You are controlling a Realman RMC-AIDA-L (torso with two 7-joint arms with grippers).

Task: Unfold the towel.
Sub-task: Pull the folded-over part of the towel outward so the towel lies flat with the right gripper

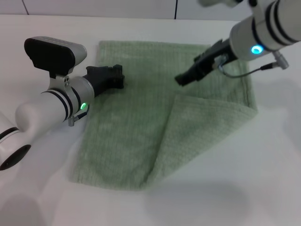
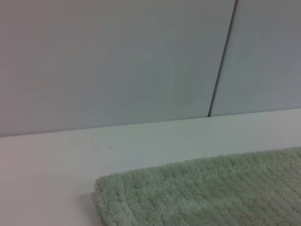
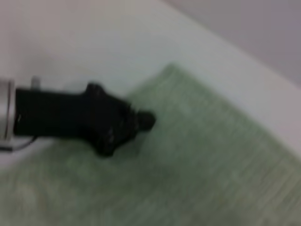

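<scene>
The pale green towel (image 1: 141, 122) lies on the white table, with its near right part folded over as a triangular flap (image 1: 197, 127). My left gripper (image 1: 116, 76) is shut and rests on the towel's left edge near the far corner; it also shows in the right wrist view (image 3: 141, 121). My right gripper (image 1: 181, 79) hovers over the towel's far right part, just beyond the flap's corner, holding nothing that I can see. The left wrist view shows the towel's far corner (image 2: 141, 193).
The white table (image 1: 225, 197) surrounds the towel on all sides. A grey wall with a dark vertical seam (image 2: 221, 61) stands behind the table's far edge.
</scene>
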